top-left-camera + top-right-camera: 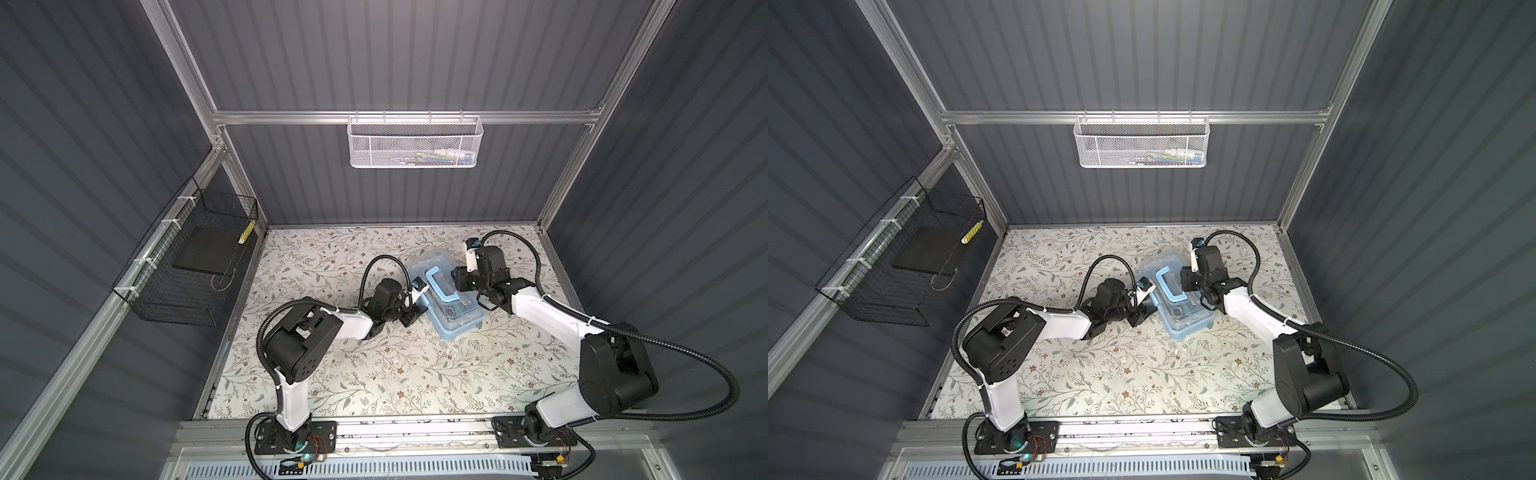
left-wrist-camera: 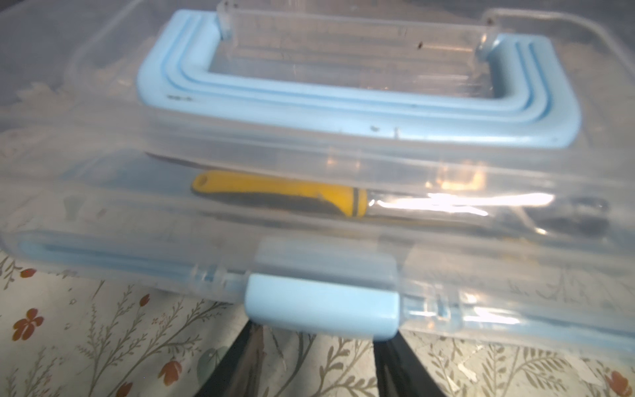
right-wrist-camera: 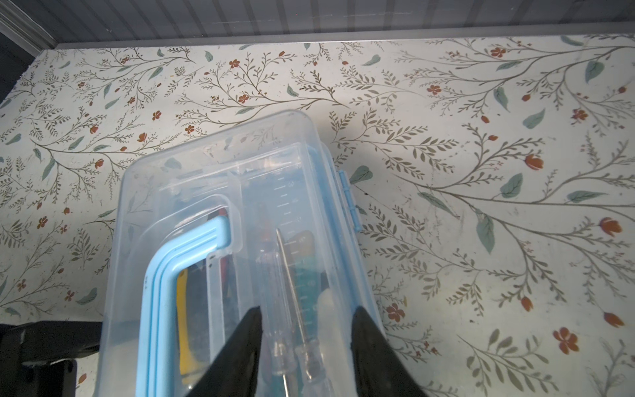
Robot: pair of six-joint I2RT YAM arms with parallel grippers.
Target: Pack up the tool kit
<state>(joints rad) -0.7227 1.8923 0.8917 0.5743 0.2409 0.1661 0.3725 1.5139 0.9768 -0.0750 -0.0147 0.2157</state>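
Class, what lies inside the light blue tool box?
Through its clear lid: a yellow-handled tool and two clear-handled screwdrivers. Whatever lies beneath them or the blue handle is hidden.

Both top views look down over the whole table; wrist views sit close against the box.

light blue box, clear lid, yellow-black tool handle, floral tabletop

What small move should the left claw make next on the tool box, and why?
Probably press the blue latch flat against the tool box wall. The clear lid is down over the tools, the left claw sits right at that latch, jaws apart, and the right claw is poised over the lid. Whether the latch has snapped home is unclear.
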